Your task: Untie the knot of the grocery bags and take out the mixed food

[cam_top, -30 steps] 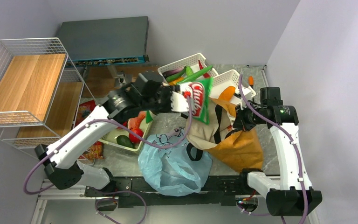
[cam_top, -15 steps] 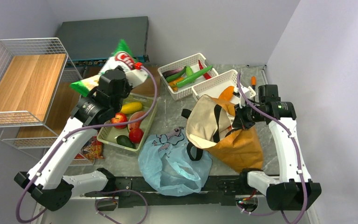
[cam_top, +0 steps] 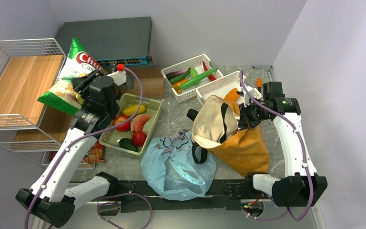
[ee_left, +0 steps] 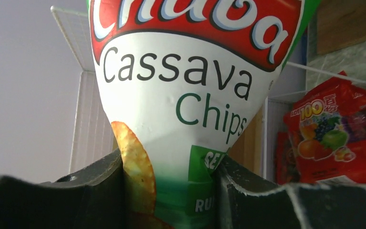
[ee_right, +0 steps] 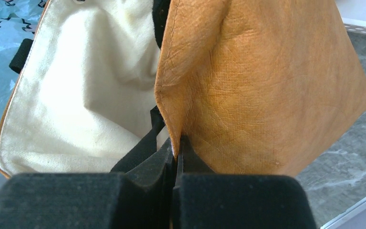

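My left gripper (cam_top: pixel 83 89) (ee_left: pixel 169 164) is shut on the bottom end of a green, white and red cassava chips bag (cam_top: pixel 69 76) (ee_left: pixel 186 95), held up in the air beside the wire shelf (cam_top: pixel 9 71). My right gripper (cam_top: pixel 244 121) (ee_right: pixel 176 145) is shut on the rim of the mustard-brown tote (cam_top: pixel 242 148) (ee_right: pixel 262 81), holding its cream-lined mouth open. The light-blue plastic bag (cam_top: pixel 174 169) lies crumpled at the near edge. A green tray (cam_top: pixel 153 117) holds a mango (cam_top: pixel 134 110), an apple (cam_top: pixel 122 122), a watermelon slice (cam_top: pixel 140 123) and an avocado (cam_top: pixel 127 144).
Two white baskets (cam_top: pixel 187 94) (cam_top: pixel 242 78) at the back hold a cucumber (cam_top: pixel 198 78), an eggplant and other produce. An orange-handled tool lies behind the right arm. A red snack pack (ee_left: pixel 336 138) (cam_top: pixel 94 153) sits low by the shelf. A grey box (cam_top: pixel 107 40) stands at the back.
My left arm has swung the chips bag from above the tote leftwards over the green tray to the wire shelf. The right gripper has kept its hold on the tote rim.
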You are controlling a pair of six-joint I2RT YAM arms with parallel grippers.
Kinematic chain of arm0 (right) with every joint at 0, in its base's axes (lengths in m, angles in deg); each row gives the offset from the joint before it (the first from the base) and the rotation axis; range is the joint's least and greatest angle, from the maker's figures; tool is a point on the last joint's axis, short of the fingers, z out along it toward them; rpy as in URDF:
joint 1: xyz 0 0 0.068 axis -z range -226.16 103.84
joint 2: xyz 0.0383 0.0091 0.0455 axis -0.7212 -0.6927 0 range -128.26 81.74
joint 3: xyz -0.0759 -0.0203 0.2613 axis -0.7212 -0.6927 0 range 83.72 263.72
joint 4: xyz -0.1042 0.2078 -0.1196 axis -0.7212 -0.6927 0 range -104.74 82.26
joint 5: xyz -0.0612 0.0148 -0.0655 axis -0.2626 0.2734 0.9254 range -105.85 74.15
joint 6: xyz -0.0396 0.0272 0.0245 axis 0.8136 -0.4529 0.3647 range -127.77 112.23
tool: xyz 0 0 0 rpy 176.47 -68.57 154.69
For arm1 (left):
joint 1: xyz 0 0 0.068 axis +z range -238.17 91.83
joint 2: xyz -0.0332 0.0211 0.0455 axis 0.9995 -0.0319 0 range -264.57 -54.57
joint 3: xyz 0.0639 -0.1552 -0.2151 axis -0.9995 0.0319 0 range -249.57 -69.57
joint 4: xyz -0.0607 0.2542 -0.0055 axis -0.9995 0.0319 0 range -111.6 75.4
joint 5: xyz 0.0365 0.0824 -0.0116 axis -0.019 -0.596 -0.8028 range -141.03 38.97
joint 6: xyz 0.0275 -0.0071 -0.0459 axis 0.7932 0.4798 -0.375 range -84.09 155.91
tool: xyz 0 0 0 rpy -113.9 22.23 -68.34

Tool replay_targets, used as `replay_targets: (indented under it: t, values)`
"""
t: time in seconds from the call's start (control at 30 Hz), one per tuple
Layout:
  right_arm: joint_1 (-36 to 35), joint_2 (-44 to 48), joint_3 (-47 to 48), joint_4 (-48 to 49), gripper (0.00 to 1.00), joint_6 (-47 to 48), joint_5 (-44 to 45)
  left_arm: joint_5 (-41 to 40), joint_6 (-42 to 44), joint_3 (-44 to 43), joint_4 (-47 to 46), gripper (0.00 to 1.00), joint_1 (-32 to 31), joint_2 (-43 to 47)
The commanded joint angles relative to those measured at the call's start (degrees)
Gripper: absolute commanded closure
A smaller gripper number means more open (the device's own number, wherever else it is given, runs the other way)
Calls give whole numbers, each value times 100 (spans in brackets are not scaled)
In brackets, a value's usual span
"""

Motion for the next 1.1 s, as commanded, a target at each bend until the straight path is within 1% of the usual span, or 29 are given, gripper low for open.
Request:
replay_targets:
  t: [0.0,0.03,0.17,0.23,0.3,0.47,0.5,0.6,0.63,0.77,0.8,0.87,0.97,1.03,1.07]
  values:
    - [14,-78,216,132,100,266,69,-172,-1958,-781,1372,100,311,326]
    - [11,-103,223,121,100,288,67,-11,-2272,-799,1645,100,311,372]
    - [14,-182,315,115,100,350,100,159,-2982,-847,2201,100,312,411]
    - [9,-195,322,119,100,366,114,383,-3405,-996,2557,100,311,360]
    - [14,-192,339,95,100,381,124,738,-3921,-1091,3168,100,320,332]
    - [12,-66,274,108,100,313,213,1320,-4443,-950,3925,100,390,573]
    - [12,-9,239,106,100,288,212,1343,-4460,-924,3964,100,410,615]
    - [11,87,112,97,100,240,231,1216,-4359,-858,3848,100,477,709]
    - [15,110,84,79,100,258,241,1114,-4184,-866,3711,100,478,744]
    - [11,122,94,35,100,241,280,124,-3120,-747,2536,100,478,755]
    - [10,125,109,28,100,253,279,-15,-2896,-738,2309,100,490,754]
    - [8,117,135,13,100,286,295,-139,-2666,-721,2123,100,608,748]
    - [12,85,198,1,100,366,332,-262,-2352,-498,1792,100,1006,728]
    - [16,45,264,-19,100,438,345,-348,-2171,-347,1597,100,1130,733]
    - [11,15,295,-36,100,473,348,-404,-2011,-263,1342,100,1171,744]
